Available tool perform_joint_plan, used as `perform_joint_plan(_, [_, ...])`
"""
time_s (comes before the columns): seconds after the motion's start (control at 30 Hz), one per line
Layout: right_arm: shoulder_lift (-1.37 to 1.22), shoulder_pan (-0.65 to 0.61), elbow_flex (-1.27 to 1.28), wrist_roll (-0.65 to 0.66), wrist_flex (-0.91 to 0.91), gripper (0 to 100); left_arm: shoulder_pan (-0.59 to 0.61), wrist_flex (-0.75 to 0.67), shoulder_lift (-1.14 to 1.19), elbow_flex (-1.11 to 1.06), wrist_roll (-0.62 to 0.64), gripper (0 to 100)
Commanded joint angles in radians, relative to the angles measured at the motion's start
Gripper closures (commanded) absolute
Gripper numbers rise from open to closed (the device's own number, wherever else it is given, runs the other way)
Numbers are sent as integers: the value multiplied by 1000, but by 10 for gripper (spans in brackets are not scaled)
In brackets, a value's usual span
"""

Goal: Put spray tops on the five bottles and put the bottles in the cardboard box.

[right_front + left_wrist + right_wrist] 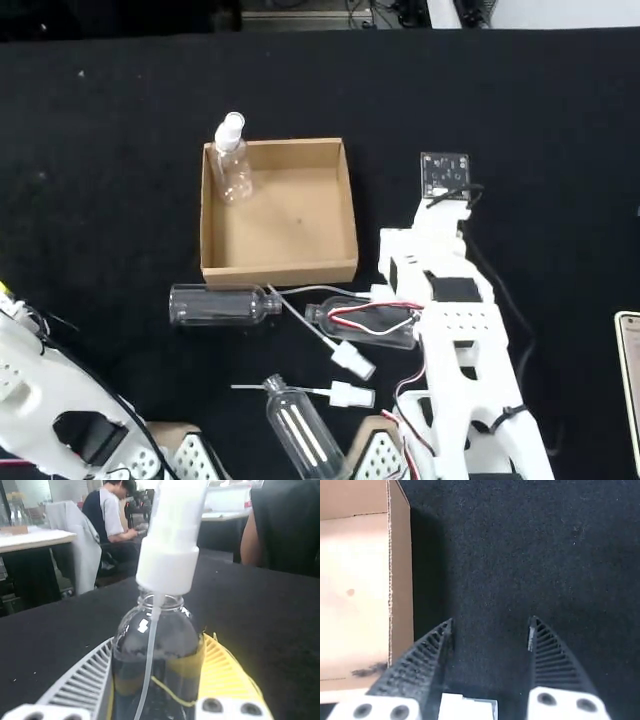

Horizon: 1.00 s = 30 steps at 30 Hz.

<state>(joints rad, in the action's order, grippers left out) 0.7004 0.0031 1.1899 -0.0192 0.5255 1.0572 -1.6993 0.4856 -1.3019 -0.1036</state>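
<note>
Left gripper [157, 639]: clenched on a bottle [155, 672], fingers [227, 677] pressed to either side of its body, long axis upright. Perched on the neck [160, 602], a spray top [167, 545], dip tube [147, 660] running down inside, collar [167, 572] riding above bare thread and leaning a little off the bottle's axis. Judged not screwed home yet. Bottle's foot cut off by the frame edge, so no telling whether standing on the table [280, 625] or lifted clear.

Right gripper [490, 625]: released, fingers [555, 655] spread over bare table, nothing between them, pointing down just beside the outer wall of the cardboard box [280, 272]. Likely some way from the held bottle.

Step in hand, by the look of it: seating and twisting the collar. Turns on one thing: upright axis of bottle against tilted axis of top. Calls for bringing the right fingers across to the collar, squaring it to the neck, then turning, with the left as the clamp. Risk otherwise of cross-threading or of knocking the top off.

In the box already, one capped bottle [232, 170] in a far corner. Short of the near wall, bare bottles [220, 305] and loose spray tops [352, 360] lying flat on the table.
</note>
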Motion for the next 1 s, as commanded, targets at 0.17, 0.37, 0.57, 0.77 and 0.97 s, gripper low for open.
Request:
perform_joint_plan(0.17, [51, 20, -2, -3, -23, 790, 16, -37, 89, 56, -2, 967])
perform_joint_plan(0.37, [51, 20, -2, -3, -23, 790, 16, -37, 87, 56, -2, 756])
perform_joint_plan(0.57, [51, 20, -2, -3, -23, 790, 18, -37, 87, 48, -2, 675])
perform_joint_plan(0.77, [51, 20, 2, -3, -37, 790, 16, -37, 87, 56, -2, 676])
perform_joint_plan(0.97, [56, 20, 24, 2, -71, 790, 7, -37, 87, 53, -2, 679])
